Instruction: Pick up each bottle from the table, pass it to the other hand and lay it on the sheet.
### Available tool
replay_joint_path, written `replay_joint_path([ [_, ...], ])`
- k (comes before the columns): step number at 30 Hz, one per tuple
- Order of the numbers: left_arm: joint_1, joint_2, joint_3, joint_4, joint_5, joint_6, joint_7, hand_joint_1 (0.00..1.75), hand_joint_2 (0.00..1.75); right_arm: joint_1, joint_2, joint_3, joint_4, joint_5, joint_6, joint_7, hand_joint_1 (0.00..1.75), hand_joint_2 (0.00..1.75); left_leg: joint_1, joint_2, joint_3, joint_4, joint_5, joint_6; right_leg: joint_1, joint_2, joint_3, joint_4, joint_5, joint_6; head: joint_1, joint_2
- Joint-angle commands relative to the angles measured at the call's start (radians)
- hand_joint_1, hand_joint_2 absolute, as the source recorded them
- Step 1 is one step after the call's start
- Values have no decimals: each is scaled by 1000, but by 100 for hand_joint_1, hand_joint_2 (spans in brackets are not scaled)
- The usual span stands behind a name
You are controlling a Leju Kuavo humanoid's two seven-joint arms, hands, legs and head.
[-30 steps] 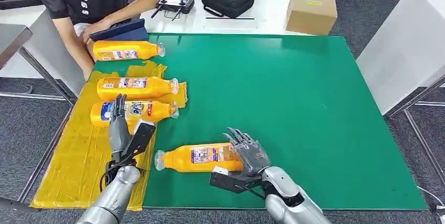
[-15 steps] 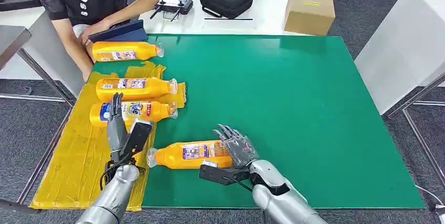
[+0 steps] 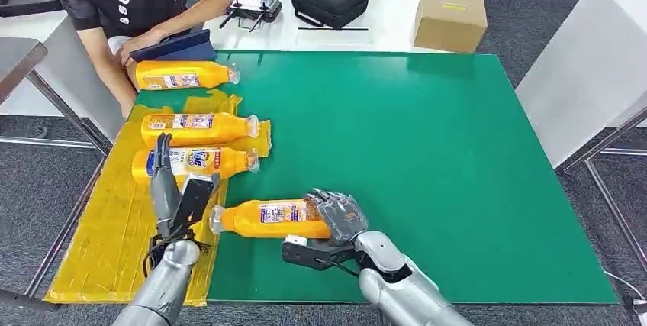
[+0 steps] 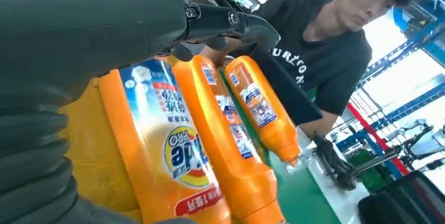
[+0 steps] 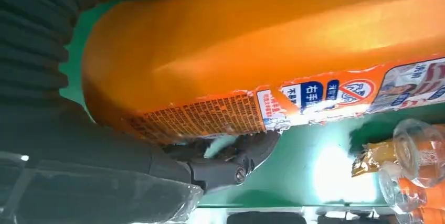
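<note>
The right robot hand (image 3: pixel 339 215) grips the base end of an orange plastic detergent bottle with a clear cap (image 3: pixel 267 219), its fingers curled over the far side of the bottle's base; the bottle lies level near the front edge of the green-covered surface (image 3: pixel 427 158), its cap pointing toward the yellow plastic sheet (image 3: pixel 114 227) that covers the left edge. The right wrist view shows dark fingers under the bottle's body beside the torn edge of its label. The left robot hand (image 3: pixel 164 185) is spread and holds nothing, fingers pointing forward and slightly up above the sheet, just beside the cap. The main risk, as I judge it, lies in the handover: the bottle is held only at its base, so the long neck end could sag or swing, and if the right robot hand lets go before the left has wrapped the body, the bottle may drop and roll along the surface. The smooth plastic and loose label may also slip under the fingers. A second risk is crowding: two similar orange bottles (image 3: pixel 198 145) already lie on the sheet just behind the left robot hand, and a wide reach could knock them. A third orange bottle (image 3: pixel 179 75) lies at the far left corner beside a seated person's arm (image 3: pixel 114 66).
</note>
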Motion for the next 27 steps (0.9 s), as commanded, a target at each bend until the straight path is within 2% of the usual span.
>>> replay_joint_path([
  [1,4,32,-20,-28,10,-9,8,0,175,-9,-1,35,86,16,-4,13,171,175,2,1,4,-1,-2,-5,2,0,4,-2,-1,-3,0,0],
  [12,16,32,-19,-50,11,-24,16,0,175,71,-45,-26,-93,64,-48,38,175,175,2,-3,4,-1,-1,-5,2,-3,5,-2,-2,-3,0,0],
  [15,16,32,-19,-50,11,-24,16,0,175,71,-45,-26,-93,64,-48,38,175,175,2,-3,3,0,-2,-4,1,-2,4,-1,-2,-3,0,0],
  [16,19,35,-14,-58,17,-22,14,0,175,94,-41,-63,-159,10,-97,-37,175,175,1,-3,2,0,-1,-3,1,-1,3,-1,-1,-2,0,0],
  [17,20,37,-12,-62,18,-21,13,0,175,96,-40,-75,-182,-13,-107,-60,175,175,2,-2,3,0,-2,-5,2,-2,4,-1,-2,-3,0,0],
  [21,22,38,-10,-68,19,-25,13,0,175,99,-45,-79,-211,-18,-94,-56,175,175,1,-2,0,1,-2,-4,1,0,2,0,-2,-3,0,0],
  [23,22,37,-10,-71,8,-10,12,0,175,114,-41,-112,-266,-37,-176,-88,175,175,1,-2,-1,1,-2,-4,1,0,1,0,-2,-3,0,0],
  [27,19,30,-38,-89,-9,-13,3,0,175,140,-26,-181,-357,-199,-264,-190,175,175,1,-3,-1,2,-3,-5,1,-2,0,1,-3,-3,0,0],
])
